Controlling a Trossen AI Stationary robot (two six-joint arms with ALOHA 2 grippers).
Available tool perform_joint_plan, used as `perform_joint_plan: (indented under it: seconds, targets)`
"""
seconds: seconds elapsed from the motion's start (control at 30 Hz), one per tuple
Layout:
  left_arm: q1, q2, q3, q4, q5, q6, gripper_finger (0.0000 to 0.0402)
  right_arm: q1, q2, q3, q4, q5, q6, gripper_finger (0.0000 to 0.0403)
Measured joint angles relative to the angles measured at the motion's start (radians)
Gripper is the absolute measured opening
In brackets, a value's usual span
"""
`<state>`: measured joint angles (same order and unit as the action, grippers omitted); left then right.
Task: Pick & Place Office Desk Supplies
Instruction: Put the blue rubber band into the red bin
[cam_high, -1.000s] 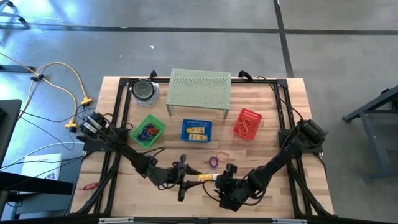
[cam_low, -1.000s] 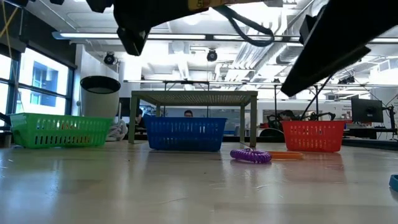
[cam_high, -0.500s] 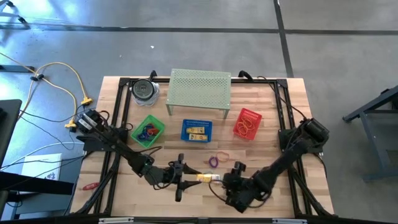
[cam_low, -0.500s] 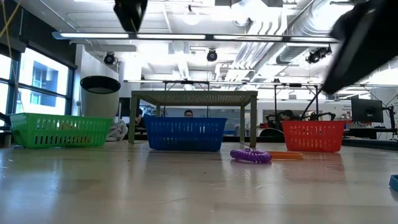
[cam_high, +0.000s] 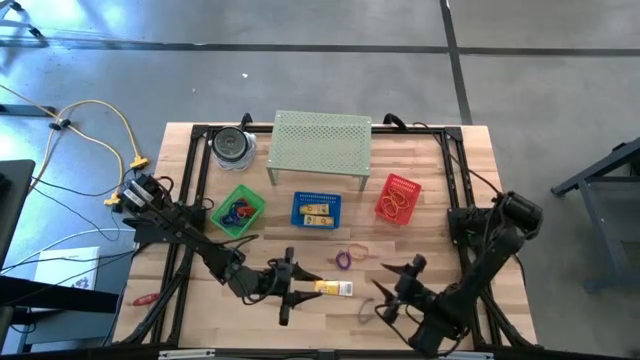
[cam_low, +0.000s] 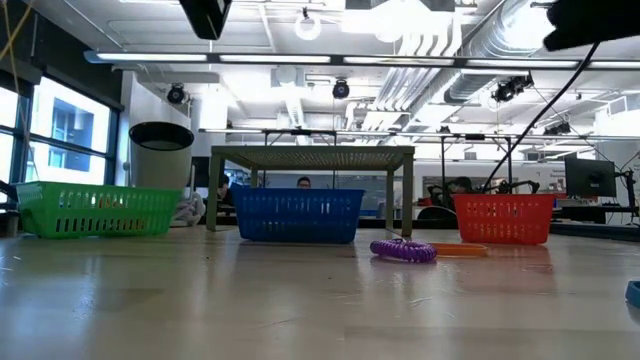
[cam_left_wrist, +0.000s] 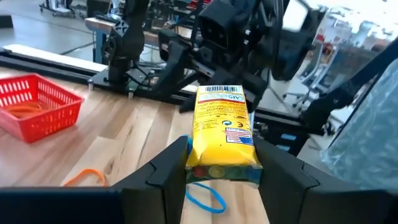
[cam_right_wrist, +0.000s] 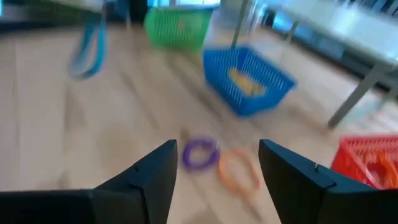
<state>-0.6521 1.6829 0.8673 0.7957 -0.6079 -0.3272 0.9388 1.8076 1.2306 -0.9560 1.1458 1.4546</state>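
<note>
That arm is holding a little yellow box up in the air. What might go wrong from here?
The left hand grips the yellow box only at its lower end, so most of it sticks out; it might tilt or slip on the way.

The right hand is open and hangs close by; the two arms might bump if the left one swings that way.

If it drops, the box would probably land on the table near the purple ring and might knock it aside.
</note>
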Motion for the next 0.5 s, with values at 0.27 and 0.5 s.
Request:
perform_joint_plan:
  seconds: [0.27, 0.5]
  targets:
    - [0.011, 0.000, 0.000, 0.024, 0.000, -0.070, 0.0155, -0.003, 0.006, -0.095, 0.319, 0.236, -0.139, 0.0215]
    - [0.023, 0.001, 0.000, 0.030, 0.000, -0.092, 0.0155, -0.105, 0.006, -0.094, 0.569, 0.125, -0.361, 0.0215]
